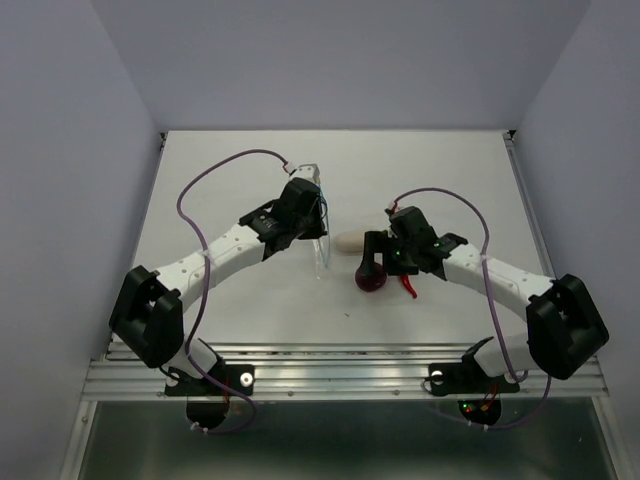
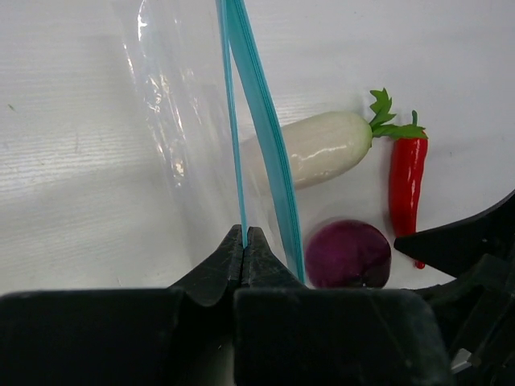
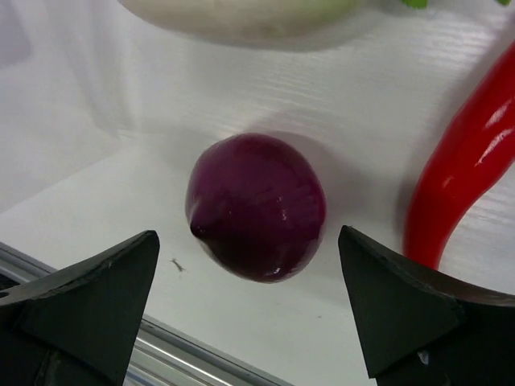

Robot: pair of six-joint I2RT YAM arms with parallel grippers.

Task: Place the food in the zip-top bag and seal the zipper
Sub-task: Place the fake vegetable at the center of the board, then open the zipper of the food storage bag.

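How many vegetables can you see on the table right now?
3. The white oblong radish with green leaves lies beside the clear plastic bag. The round dark purple onion sits nearer the arms. The long red chili pepper lies by the radish's leafy end. None seems hidden.

white arms [image 1: 228,248], black fingers [image 3: 88,297], purple cables [image 1: 213,166]

I'd call this a robotics lab test cell: a bare white tabletop [image 1: 250,180] boxed in by plain pale grey panel walls [image 1: 70,150], a ribbed aluminium rail [image 1: 340,365] along its near edge, and a white-and-black left robot arm [image 1: 225,250] and matching right robot arm [image 1: 500,282] bolted there, trailing purple cables.
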